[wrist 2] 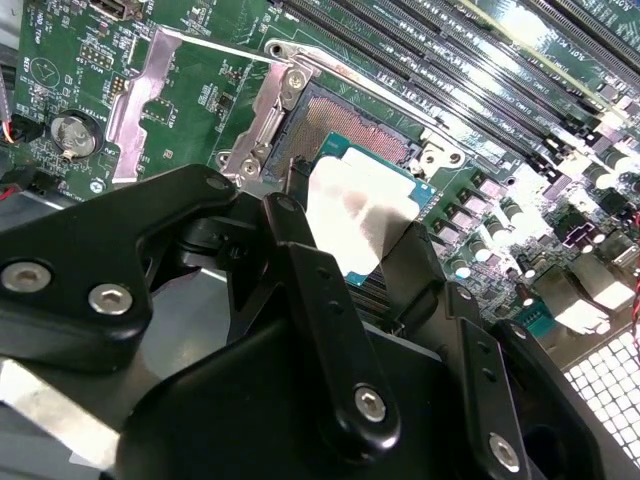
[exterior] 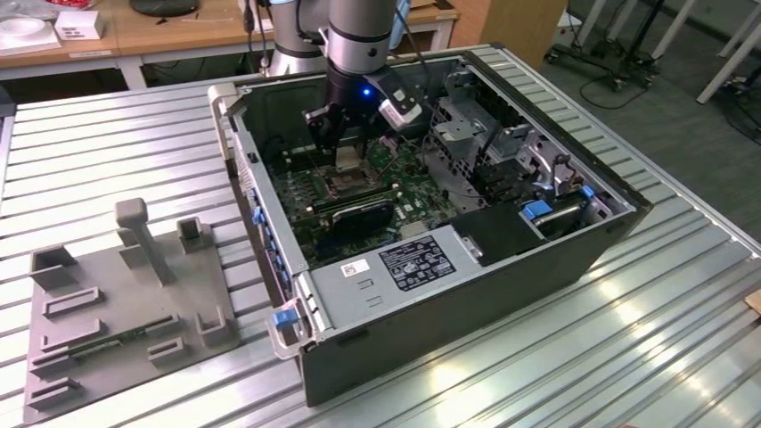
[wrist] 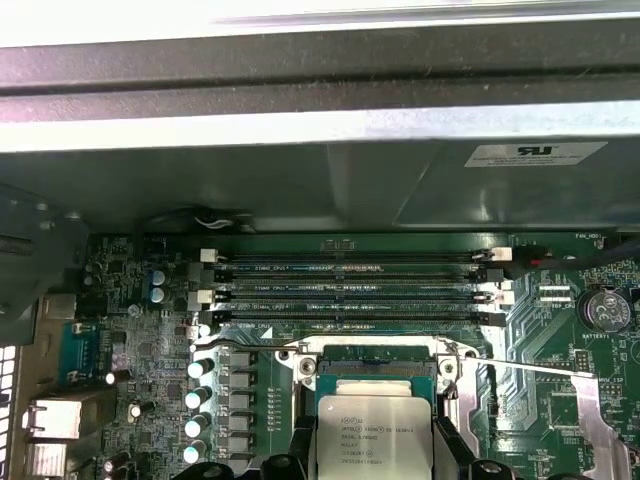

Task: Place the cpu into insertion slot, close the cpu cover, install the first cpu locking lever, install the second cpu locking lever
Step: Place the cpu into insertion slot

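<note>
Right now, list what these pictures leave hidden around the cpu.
- Second wrist view: the cpu and the gripper cover part of the insertion slot; whether the cpu is seated cannot be told.
- First wrist view: the picture edge cuts off part of the cpu and of the cpu cover.
</note>
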`<action>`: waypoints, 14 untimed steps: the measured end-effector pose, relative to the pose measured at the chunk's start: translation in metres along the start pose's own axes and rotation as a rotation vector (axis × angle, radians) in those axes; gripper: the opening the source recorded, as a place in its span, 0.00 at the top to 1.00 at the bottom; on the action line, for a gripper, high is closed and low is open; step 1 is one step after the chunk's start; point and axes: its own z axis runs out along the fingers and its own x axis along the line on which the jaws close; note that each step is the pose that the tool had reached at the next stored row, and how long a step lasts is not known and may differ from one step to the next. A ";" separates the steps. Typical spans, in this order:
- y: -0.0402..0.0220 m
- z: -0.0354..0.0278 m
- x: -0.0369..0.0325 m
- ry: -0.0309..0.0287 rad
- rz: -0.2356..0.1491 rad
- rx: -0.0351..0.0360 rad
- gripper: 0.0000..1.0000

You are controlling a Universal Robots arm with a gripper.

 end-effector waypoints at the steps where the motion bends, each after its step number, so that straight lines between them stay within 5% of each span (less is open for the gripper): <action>1: 0.0000 0.0000 0.0000 0.0000 0.000 0.0000 0.46; 14: -0.0006 0.0065 0.0000 0.0000 0.000 0.0002 0.46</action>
